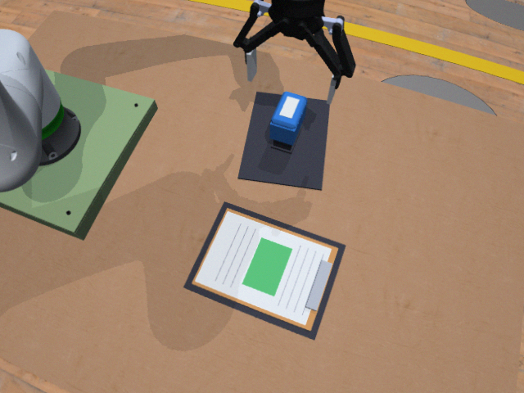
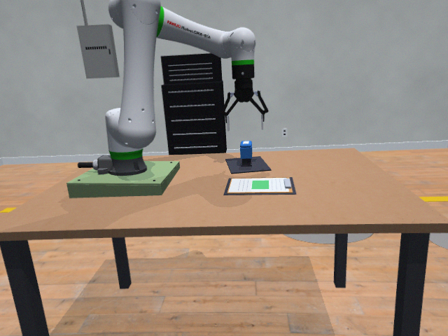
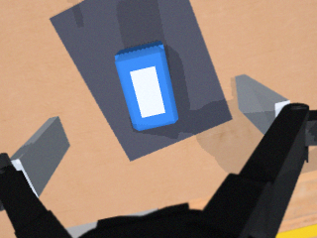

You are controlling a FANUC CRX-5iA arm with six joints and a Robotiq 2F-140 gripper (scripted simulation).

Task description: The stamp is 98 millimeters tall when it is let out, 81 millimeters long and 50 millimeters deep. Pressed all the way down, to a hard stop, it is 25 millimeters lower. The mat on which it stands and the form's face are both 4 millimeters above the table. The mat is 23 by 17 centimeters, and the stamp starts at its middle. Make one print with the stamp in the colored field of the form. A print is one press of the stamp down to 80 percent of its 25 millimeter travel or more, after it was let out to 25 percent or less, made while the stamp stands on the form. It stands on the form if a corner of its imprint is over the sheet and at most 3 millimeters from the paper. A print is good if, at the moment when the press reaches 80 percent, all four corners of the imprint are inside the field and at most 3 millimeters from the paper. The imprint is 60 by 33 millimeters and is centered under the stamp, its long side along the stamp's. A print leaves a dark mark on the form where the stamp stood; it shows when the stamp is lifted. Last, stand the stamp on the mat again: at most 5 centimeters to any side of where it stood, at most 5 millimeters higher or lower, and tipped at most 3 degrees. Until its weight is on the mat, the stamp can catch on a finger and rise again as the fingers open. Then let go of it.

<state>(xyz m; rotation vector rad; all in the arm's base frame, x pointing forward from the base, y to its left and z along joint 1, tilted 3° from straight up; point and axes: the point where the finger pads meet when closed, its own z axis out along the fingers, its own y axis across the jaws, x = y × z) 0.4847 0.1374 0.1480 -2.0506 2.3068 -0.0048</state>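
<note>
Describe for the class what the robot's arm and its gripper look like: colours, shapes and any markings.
The arm is made of smooth, rounded white-grey tubes with bright green rings at the joints and red FANUC lettering on the forearm. It stands on a pale green base plate. The gripper is black, with angled linkage bars and two flat grey fingertips. No cables show.
</note>
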